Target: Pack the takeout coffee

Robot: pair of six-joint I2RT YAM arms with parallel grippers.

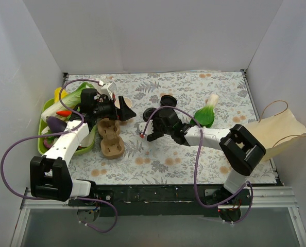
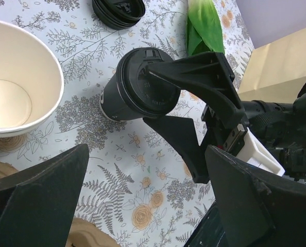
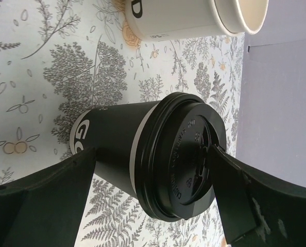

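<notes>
One dark paper cup with a round black plastic lid [image 2: 135, 90] sits centrally on the floral-print tablecloth [image 1: 158, 154] between the wide-set jaws of the right gripper [image 3: 153, 154], grip uncertain, one finger [image 2: 194, 72] across the lid, so lifting might pop it or spill, while the left gripper [image 2: 148, 154] gapes empty nearby.

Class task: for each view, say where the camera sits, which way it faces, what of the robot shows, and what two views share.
Top external: above and behind the bases, looking down on the floral table; left arm and right arm show.
Left wrist: on the left arm, looking across at the right gripper around the black paper cup with round black plastic lid; own fingers at bottom.
Right wrist: close on that cup, between its own fingers.
Both wrist views share the cup and a lidless cream paper cup.
</notes>
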